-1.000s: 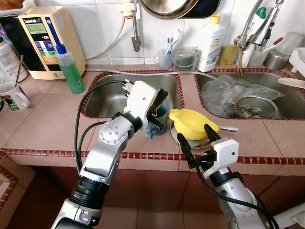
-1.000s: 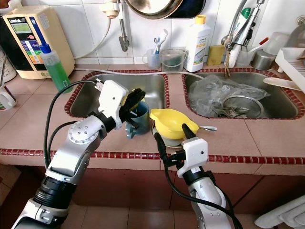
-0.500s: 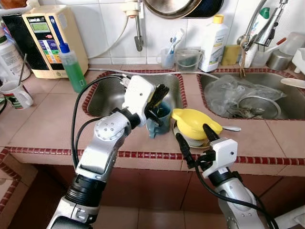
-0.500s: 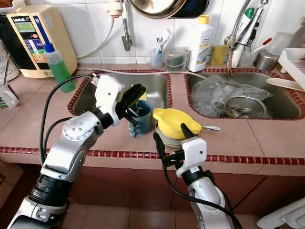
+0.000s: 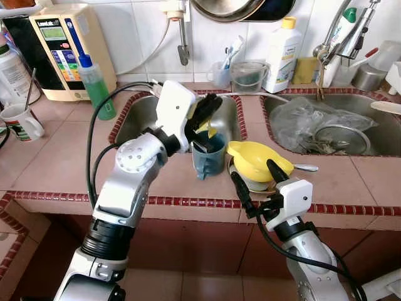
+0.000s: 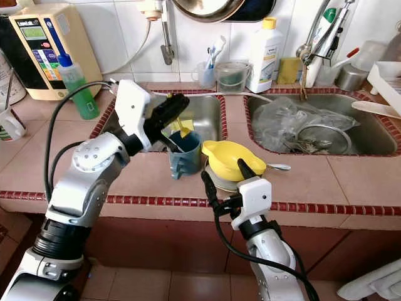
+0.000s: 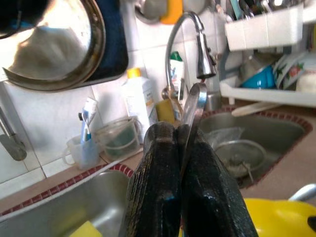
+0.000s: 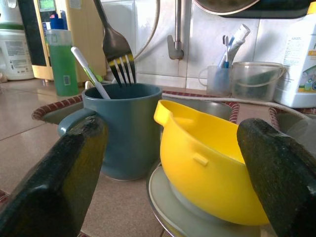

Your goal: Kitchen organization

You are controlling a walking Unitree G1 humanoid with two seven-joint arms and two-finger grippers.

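Fork held above mug.
Left gripper (image 5: 202, 119) clamps a fork (image 8: 118, 55), tines at the blue mug (image 5: 207, 154) rim. Right gripper (image 5: 257, 179) spread wide before the yellow bowl (image 5: 258, 162).

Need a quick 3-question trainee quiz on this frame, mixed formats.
1. True or false: the left gripper is shut on a metal fork whose tines point down over the blue-grey ceramic mug.
2. Multiple choice: the yellow plastic bowl sits on (A) a plate, (B) the sink floor, (C) the mug.
3. Fill in: the right gripper has its fingers ____, one to either side of mug and bowl in its wrist view.

Key: 1 true; 2 A; 3 open.
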